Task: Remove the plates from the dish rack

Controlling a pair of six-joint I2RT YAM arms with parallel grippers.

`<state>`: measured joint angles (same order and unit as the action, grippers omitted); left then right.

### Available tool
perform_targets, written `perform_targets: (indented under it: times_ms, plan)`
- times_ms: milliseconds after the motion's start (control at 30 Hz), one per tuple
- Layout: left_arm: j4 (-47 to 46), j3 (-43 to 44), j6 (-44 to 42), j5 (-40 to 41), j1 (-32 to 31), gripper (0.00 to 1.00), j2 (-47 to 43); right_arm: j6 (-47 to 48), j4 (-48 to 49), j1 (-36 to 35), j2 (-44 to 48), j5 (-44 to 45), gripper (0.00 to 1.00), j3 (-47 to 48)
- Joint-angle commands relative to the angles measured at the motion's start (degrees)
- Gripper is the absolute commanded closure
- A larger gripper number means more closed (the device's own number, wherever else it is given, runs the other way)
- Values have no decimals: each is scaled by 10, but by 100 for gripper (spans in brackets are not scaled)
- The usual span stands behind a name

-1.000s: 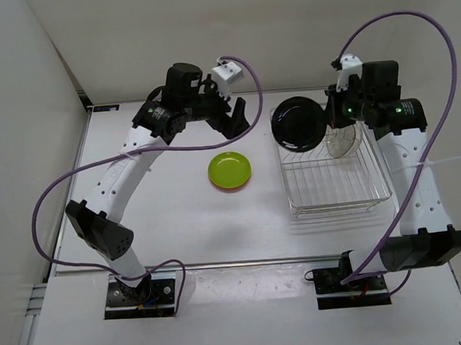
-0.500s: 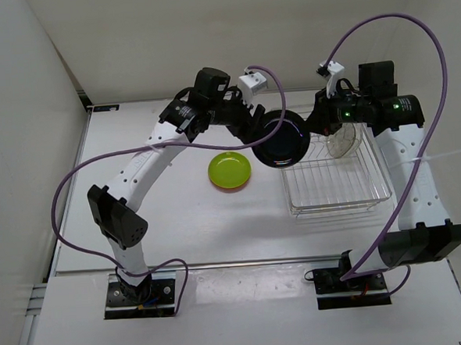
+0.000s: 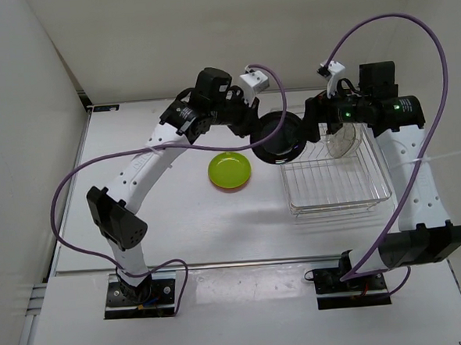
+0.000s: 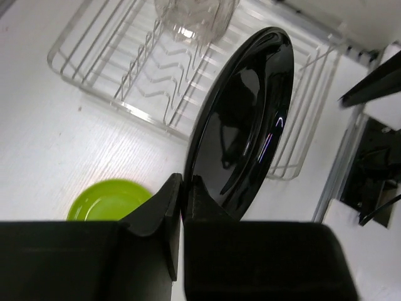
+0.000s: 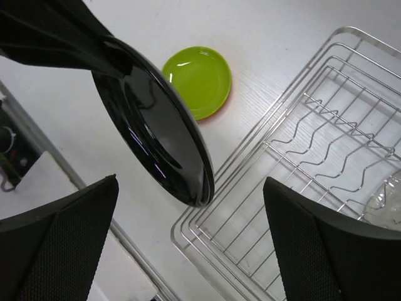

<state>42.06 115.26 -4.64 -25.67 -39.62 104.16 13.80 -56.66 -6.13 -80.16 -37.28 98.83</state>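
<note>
**Ana:** What's out so far?

**Ben:** The lime green plate (image 3: 230, 171) lies flat on the table (image 3: 178, 215), left of the rack. A sliver of orange shows under its edge in the right wrist view, so I take it the orange plate (image 5: 220, 106) sits beneath it.

**Ana:** And the left arm?

**Ben:** The left gripper (image 4: 186, 188) is clamped on the rim of the black plate (image 3: 283, 136). The plate hangs on edge in the air, over the far left corner of the dish rack (image 3: 337, 185).

**Ana:** Is the right arm helping?

**Ben:** No. The right gripper (image 3: 314, 124) hovers just right of the plate with its fingers spread wide, gripping nothing. Further right, the clear plate (image 3: 342, 141) stands at the far end of the rack.

**Ana:** How should the left arm finish?

**Ben:** I'd say slowly. A pinch on a glossy rim could slip. It should swing left, away from the wires and the right fingers, tip the plate flat, then lower it onto the green one. It should let go only once the plate rests there.
</note>
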Motion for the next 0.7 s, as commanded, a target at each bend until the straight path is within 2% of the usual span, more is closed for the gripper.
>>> perform_targets:
  times_ms: [0, 133, 300, 467, 667]
  plan:
    - [-3, -40, -19, 47, 6, 89, -44, -11, 24, 0, 23, 39, 0, -15]
    - [-38, -167, -43, 72, 54, 89, -80, -28, 53, 0, 35, 115, 0, -43]
    - [-98, -289, -61, 74, 128, 89, -88, -34, 60, 0, 35, 142, 0, -62]
    - [-112, -295, -56, 40, 171, 89, -56, -34, 60, 0, 35, 142, 0, -67]
    - [-117, -265, -45, 4, 190, 89, -7, -29, 60, 0, 35, 142, 0, -73]
